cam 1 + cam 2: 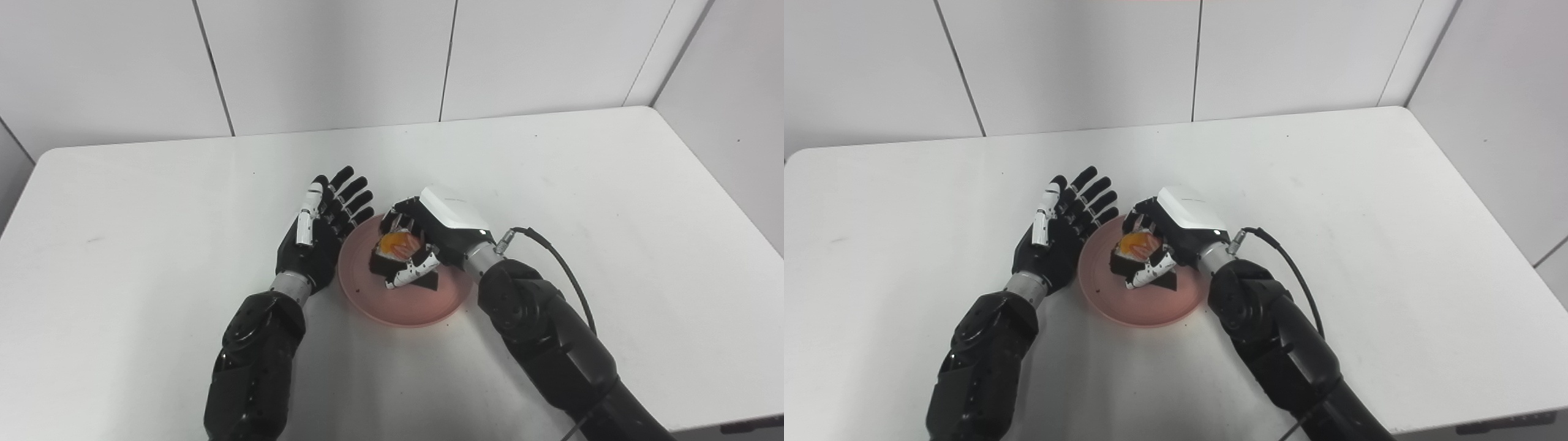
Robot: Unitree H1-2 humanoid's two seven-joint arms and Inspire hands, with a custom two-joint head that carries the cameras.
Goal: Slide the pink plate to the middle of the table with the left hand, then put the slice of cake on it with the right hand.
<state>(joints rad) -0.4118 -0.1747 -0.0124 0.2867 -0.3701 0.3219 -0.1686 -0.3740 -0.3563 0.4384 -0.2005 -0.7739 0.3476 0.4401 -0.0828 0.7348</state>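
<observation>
The slice of cake (399, 250) sat inside the pink plate (404, 306) near the middle of the desk (612, 202), and the right hand (438, 229) had its fingers (411, 269) clamped around it from the right side and above. Whether the cake's base already rested on the plate could not be told. The left hand (321, 229) lay just beside the plate's left rim, fingers spread and empty, so the releasing move belonged to the right hand, which would open and pull away rightward.
</observation>
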